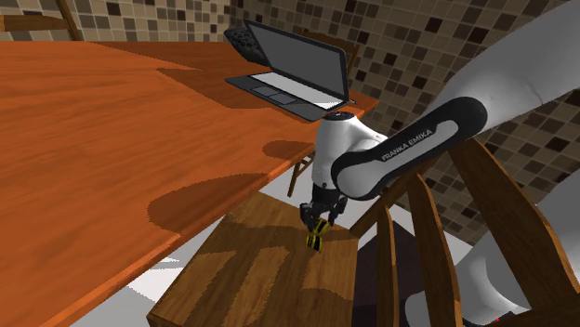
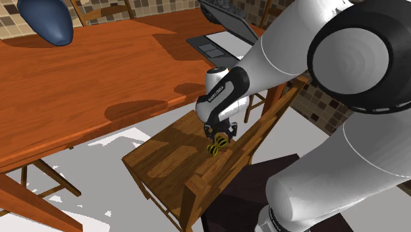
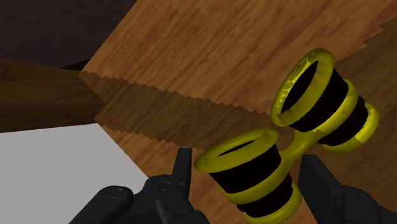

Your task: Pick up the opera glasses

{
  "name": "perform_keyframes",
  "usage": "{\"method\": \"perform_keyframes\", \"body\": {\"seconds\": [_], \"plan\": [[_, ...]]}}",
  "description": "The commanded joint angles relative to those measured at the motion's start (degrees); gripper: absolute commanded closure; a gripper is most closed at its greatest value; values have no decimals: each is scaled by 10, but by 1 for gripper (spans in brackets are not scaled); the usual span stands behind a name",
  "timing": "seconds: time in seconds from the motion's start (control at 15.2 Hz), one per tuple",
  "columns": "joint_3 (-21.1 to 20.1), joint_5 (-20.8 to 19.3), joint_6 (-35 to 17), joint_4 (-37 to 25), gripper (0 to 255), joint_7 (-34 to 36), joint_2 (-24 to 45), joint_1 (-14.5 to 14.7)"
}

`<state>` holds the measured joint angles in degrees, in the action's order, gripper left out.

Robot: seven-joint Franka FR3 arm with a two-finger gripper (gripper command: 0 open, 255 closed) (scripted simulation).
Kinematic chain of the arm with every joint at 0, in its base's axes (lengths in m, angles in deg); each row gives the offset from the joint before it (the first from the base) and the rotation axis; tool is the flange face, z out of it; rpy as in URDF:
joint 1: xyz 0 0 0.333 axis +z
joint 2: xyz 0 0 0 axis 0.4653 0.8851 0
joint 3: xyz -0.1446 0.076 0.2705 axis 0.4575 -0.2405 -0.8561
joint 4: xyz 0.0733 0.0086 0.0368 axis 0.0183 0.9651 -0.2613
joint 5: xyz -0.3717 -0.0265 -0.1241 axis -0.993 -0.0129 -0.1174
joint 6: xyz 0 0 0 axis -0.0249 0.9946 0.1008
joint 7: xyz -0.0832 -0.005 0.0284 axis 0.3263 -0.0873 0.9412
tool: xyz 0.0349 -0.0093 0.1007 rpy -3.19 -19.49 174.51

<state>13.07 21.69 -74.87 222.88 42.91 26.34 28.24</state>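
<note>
Two black fingers (image 3: 184,170) of the gripper (image 3: 245,177) stand on either side of one barrel of the opera glasses (image 3: 294,139) and are still open around it, so the pair is not yet gripped. The glasses are black with yellow rings and a yellow bridge. The second barrel sticks out free beyond the fingertips, and both open ends tilt up toward the wrist camera.

In the shoulder view the gripper (image 1: 317,229) points down over the wooden chair seat (image 1: 246,274), with the opera glasses (image 1: 316,240) at its tips. They are near the seat's edge that meets the chair back (image 1: 420,232).

The second exterior view shows the same arrangement (image 2: 217,140), with the glasses (image 2: 215,148) close to the back rail and well away from the seat's front edge (image 2: 141,168).

Beside the chair runs a long orange-brown table (image 1: 102,139). An open grey laptop (image 1: 296,67) sits near its far corner, and a dark blue rounded object (image 2: 45,20) lies further along. Pale grey floor (image 2: 99,194) shows under the chair.
</note>
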Motion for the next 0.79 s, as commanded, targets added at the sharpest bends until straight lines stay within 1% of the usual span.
{"method": "perform_keyframes", "body": {"seconds": [0.0,0.59,0.73], "plan": [[1,8,20,-1,255,-7,-19,1],[7,29,106,-20,255,-25,-88,7],[8,29,107,-20,255,-25,-89,8]]}}
